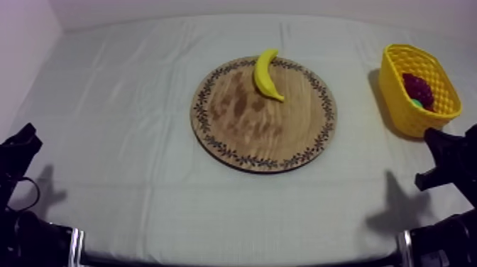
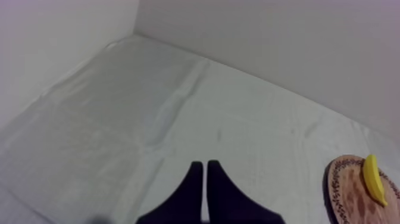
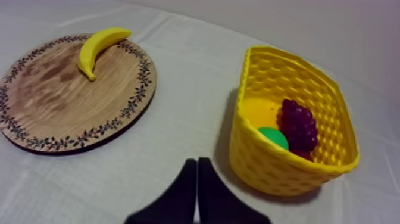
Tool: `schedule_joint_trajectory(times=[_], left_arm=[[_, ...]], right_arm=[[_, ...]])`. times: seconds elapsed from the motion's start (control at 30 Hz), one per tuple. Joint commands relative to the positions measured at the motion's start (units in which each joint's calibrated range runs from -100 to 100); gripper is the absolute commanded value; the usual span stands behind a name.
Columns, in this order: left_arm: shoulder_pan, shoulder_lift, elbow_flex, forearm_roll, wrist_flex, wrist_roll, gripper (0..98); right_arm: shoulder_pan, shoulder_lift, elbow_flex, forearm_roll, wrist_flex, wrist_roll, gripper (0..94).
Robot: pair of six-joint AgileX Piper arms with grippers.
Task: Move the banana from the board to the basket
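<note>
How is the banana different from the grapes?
The banana is yellow; the grapes are dark purple. The banana is one long curved piece; the grapes are a bumpy bunch. The banana lies on the wooden board; the grapes sit inside the yellow basket. Both are toy fruit.

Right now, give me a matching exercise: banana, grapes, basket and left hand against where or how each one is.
1 banana
2 bunch of grapes
3 yellow basket
4 left hand

A on the cloth, right of the wooden board
B shut, over bare cloth
C lying at the board's far rim
D inside the basket

Pairs: 1-C, 2-D, 3-A, 4-B
</note>
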Motion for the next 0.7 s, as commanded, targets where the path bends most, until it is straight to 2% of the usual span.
schedule_joint_trajectory(times=[0.0, 0.23, 0.5, 0.67], left_arm=[[0.0, 0.0, 0.0, 0.02, 0.0, 0.0, 0.1], [0.0, 0.0, 0.0, 0.02, 0.0, 0.0, 0.1], [0.0, 0.0, 0.0, 0.02, 0.0, 0.0, 0.1], [0.0, 0.0, 0.0, 0.02, 0.0, 0.0, 0.1]], right_arm=[[0.0, 0.0, 0.0, 0.0, 0.0, 0.0, 0.4], [-0.4, 0.0, 0.0, 0.0, 0.0, 0.1, 0.4], [-5.8, 0.0, 0.0, 0.0, 0.0, 0.0, 0.4], [-8.0, 0.0, 0.0, 0.0, 0.0, -3.7, 0.6]])
